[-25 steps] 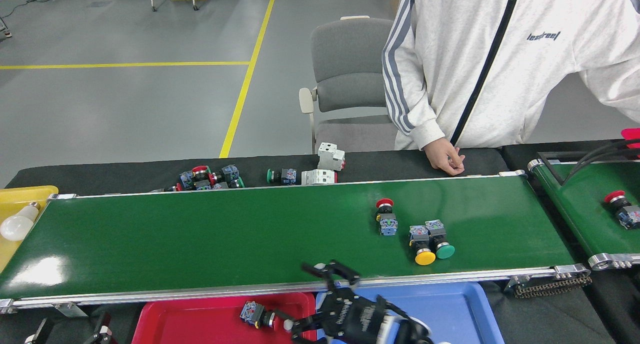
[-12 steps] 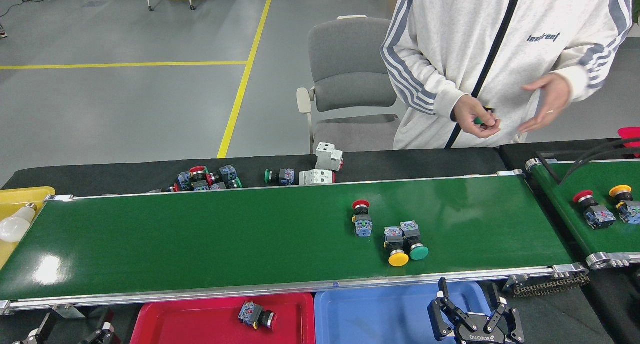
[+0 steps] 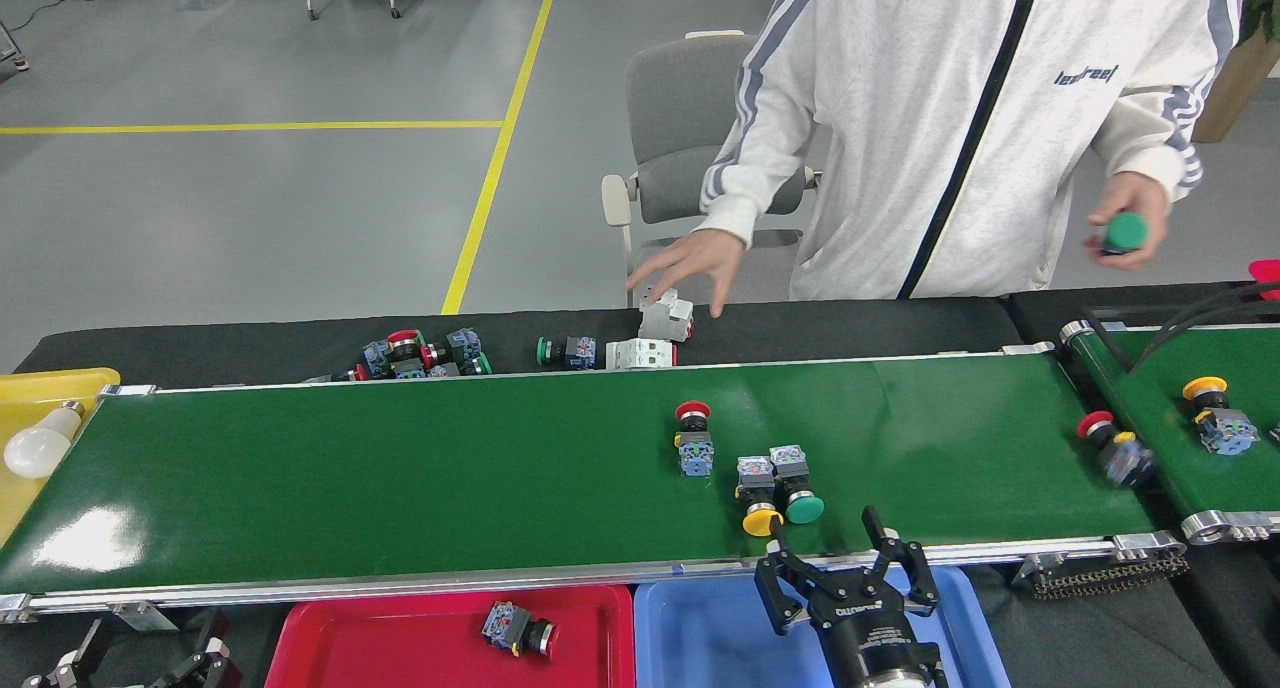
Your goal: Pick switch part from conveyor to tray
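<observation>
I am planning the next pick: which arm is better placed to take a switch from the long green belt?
The right. Its open black gripper hovers just beside the yellow-capped and green-capped switches on the belt; the left gripper sits low, far away.

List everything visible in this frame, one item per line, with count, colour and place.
conveyor: one, dark green, centre.
switch parts on conveyor: four; red, yellow, green caps mid-belt, another red at right end.
second belt: one, green, right, carrying a yellow-capped switch.
red tray: one, near edge, holds one switch.
blue tray: one, beside red tray.
yellow bin: one, left, with white bulb.
spare parts: cluster, black cloth behind conveyor.
chair: one, grey.
person: one, white jacket, holding green switch.
right gripper: open, over blue tray.
left gripper: bottom left, state unclear.
</observation>
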